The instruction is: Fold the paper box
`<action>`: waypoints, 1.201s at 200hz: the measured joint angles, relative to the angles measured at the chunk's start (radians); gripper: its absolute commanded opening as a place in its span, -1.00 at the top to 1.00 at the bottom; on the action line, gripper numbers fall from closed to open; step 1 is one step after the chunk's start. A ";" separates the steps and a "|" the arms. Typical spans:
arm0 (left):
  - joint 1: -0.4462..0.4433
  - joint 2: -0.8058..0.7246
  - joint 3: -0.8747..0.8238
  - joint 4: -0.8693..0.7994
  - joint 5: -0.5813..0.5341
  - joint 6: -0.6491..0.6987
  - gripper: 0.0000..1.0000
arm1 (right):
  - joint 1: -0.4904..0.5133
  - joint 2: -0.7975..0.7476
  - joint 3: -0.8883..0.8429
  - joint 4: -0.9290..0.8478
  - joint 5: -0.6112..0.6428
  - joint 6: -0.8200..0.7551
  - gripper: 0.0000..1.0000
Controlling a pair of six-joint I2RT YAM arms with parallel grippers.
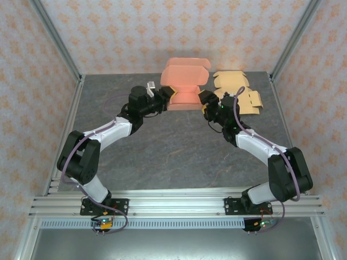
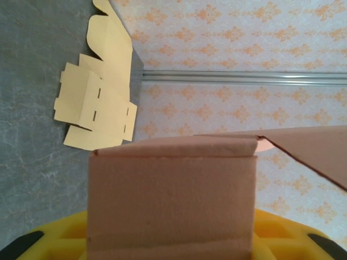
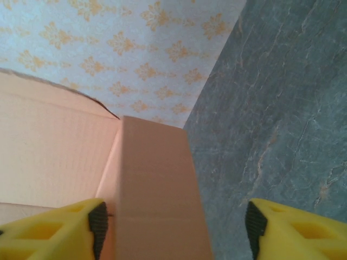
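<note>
The paper box [image 1: 184, 82] is held half-formed above the far middle of the surface [image 1: 162, 151]; it looks like light, thin card that would crease easily. The left end effector [image 1: 162, 96] grips one side wall and the right end effector [image 1: 205, 98] stands apart, straddling the other; best held there, near the folds

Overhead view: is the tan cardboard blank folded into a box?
No, the tan blank lies flat on the table beside the pink box.

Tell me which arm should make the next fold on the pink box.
Right, probably. The right gripper stands open astride the pink box's right wall, free to close or push. The left gripper grips the left wall, holding the box.
</note>
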 measured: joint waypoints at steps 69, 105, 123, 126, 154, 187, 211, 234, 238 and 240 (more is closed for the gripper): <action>0.005 0.069 0.000 -0.061 0.016 0.232 0.13 | -0.038 -0.147 0.002 -0.237 -0.016 -0.338 -0.59; 0.001 0.161 -0.040 -0.079 0.046 0.383 0.03 | -0.047 -0.183 -0.010 -0.288 0.005 -0.583 -0.61; -0.001 0.183 -0.050 -0.095 0.047 0.438 -0.05 | -0.047 -0.185 -0.024 -0.307 0.025 -0.692 -0.62; -0.002 0.185 -0.051 -0.094 0.048 0.442 -0.07 | -0.047 -0.185 -0.027 -0.308 0.029 -0.708 -0.62; -0.003 0.225 -0.039 -0.087 0.079 0.502 -0.36 | -0.047 -0.179 -0.066 -0.322 0.059 -0.857 -0.63; -0.001 0.312 -0.024 -0.087 0.098 0.546 -0.44 | -0.057 -0.096 -0.068 -0.335 0.057 -0.965 -0.63; 0.007 0.317 -0.052 -0.091 0.100 0.558 -0.52 | -0.061 -0.052 -0.063 -0.353 0.052 -0.994 -0.63; 0.013 0.256 -0.087 -0.130 0.093 0.590 -0.60 | -0.061 -0.043 -0.032 -0.376 0.031 -1.016 -0.63; 0.013 0.240 -0.093 -0.144 0.092 0.599 -0.61 | -0.061 -0.042 -0.023 -0.381 0.025 -1.022 -0.63; 0.013 0.230 -0.096 -0.151 0.090 0.602 -0.61 | -0.061 -0.041 -0.018 -0.383 0.021 -1.025 -0.63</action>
